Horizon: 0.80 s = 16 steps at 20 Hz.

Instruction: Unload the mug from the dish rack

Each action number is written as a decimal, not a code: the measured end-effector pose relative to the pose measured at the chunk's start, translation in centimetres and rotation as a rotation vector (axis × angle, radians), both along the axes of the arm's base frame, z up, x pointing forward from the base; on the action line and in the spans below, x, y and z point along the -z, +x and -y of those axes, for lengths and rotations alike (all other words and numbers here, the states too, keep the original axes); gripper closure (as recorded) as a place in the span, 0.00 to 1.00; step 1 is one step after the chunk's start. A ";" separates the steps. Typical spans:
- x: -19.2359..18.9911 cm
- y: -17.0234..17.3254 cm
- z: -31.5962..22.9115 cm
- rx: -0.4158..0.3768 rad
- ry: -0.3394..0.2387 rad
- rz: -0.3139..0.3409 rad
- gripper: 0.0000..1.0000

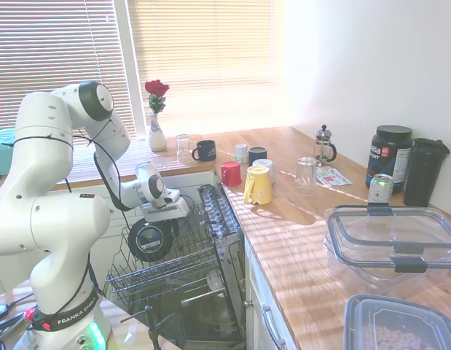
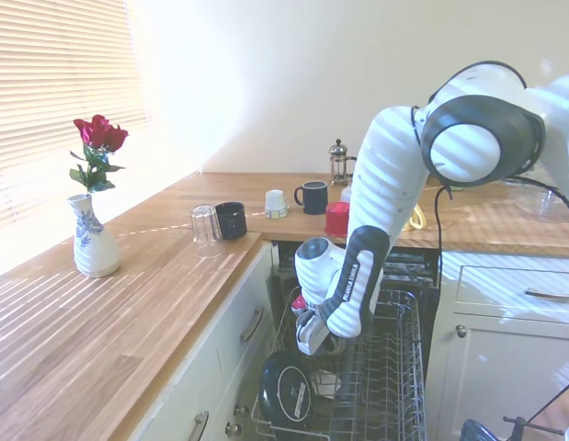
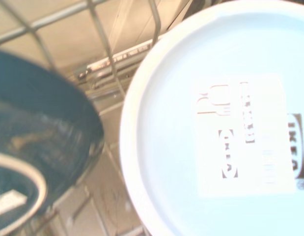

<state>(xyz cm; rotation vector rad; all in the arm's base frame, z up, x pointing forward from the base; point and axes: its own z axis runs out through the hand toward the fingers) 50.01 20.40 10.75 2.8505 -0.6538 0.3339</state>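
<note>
Steel-wire dish rack [image 1: 210,255], lower centre: gripper [image 2: 313,342], finger state unclear, should descend squarely over what is probably the mug [image 3: 225,123].

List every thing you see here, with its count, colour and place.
dish rack: one, silver-grey, pulled out under the counter
dark dish: one, black, standing in the rack
white dish: one, white, beside the dark dish
mug: one, slate grey-blue, counter
coloured mugs: three, black, red, yellow, counter
glasses: two, clear, counter
vase: one, white, by the window
French press: one, clear, counter
tool: one, white, low in the rack
</note>
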 end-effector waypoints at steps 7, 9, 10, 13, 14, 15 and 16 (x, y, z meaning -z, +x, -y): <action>-5.3 -1.5 -0.4 -0.042 -0.019 0.033 1.00; -7.8 -2.4 -0.8 -0.052 -0.022 0.049 1.00; -9.0 -2.8 -1.0 -0.054 -0.023 0.056 1.00; -12.8 -3.6 -0.6 -0.047 -0.018 0.079 1.00; -14.2 -3.6 0.1 -0.038 -0.013 0.085 1.00; -15.6 -3.5 0.9 -0.029 -0.008 0.090 1.00; -17.1 -3.4 1.7 -0.019 -0.001 0.096 1.00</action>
